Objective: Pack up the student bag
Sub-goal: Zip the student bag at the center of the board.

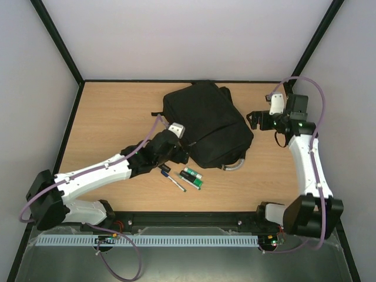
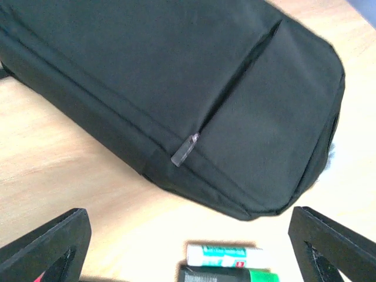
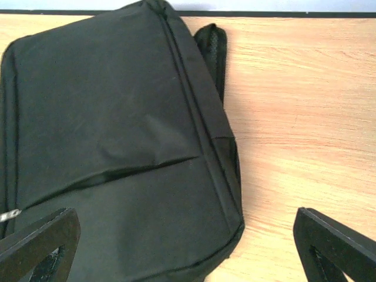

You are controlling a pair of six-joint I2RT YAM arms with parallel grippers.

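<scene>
- The student bag [image 1: 205, 123], a large black backpack of soft fabric, lay flat and slantwise on the light wooden desk [image 1: 106, 126], in the middle and reaching towards the far edge. Its zips looked shut.
- The cloth looked limp, and I judged it light if nothing was inside. It would probably fold, or slide on the smooth wood, rather than lift as one stiff piece. One gripper would likely have to pin it while the other worked.
- The likeliest holds were three:
  - the small grey zip pull [image 2: 185, 150] at the low end of the slanted front pocket
  - the grey loop handle [image 1: 235, 166] curling out at the bag's near end
  - the black padded strap [image 3: 212, 53] showing along its far side
- The left gripper [image 2: 189, 214] hovered at the bag's near-left side with its jaws spread wide and nothing between them.
- The right gripper [image 1: 257, 120] hung just off the bag's right side, towards the desk's right edge, also wide open and empty.
- Just beside the bag's near side lay a white tube with green print [image 2: 223, 254] against a black-and-green marker [image 2: 235, 275]. Close by were a slim silver-and-dark pen [image 1: 178, 184] and a slim white pen with a blue end [image 1: 165, 169].
- These small things lay right below the left gripper and could easily be knocked aside. The shut zip stood between them and the bag's inside.
</scene>
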